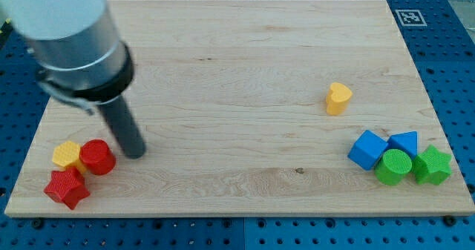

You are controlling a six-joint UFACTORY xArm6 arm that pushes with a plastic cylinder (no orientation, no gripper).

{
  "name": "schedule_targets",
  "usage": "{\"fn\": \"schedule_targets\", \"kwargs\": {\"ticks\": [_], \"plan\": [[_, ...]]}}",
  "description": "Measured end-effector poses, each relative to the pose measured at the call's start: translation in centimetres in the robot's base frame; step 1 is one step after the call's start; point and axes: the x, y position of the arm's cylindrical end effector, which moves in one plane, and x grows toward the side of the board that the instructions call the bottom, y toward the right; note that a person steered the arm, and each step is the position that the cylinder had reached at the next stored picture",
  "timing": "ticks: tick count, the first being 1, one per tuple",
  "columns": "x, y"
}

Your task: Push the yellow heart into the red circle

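Wooden board (223, 57) on a blue perforated base forms the work surface. No pincer is fitted, so nothing can be opened or held; my tip (136, 153) rests on the board just beside the red circle (97, 157), on the side toward the view's right. A yellow hexagon-like block (67, 155) and a red star (67, 188) are grouped touching that circle.

1 yellow heart (338, 98) is located well apart, toward the view's right. It is judged light, rigid and prone to rotation when pushed off-centre. Contact is best applied at its right-hand face, centred.

4 blocks cluster at lower right: blue cube (367, 149), blue triangle (404, 142), green circle (393, 166), green star (433, 165).
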Motion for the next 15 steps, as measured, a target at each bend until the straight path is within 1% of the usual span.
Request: {"fn": "schedule_targets", "kwargs": {"ticks": [1, 2, 3, 4, 5, 6, 7, 8, 9, 10, 12, 13, 15], "plan": [[-5.8, 5.3], [-14.5, 8.1], [-21.5, 13.9], [-23.1, 25.6], [-19.3, 34.7], [-9.7, 35.5], [-6.6, 35.5], [-6.6, 35.2], [-7.3, 33.3], [-9.0, 31.5], [-8.2, 29.6], [-7.1, 27.0], [-7.1, 20.6]]}}
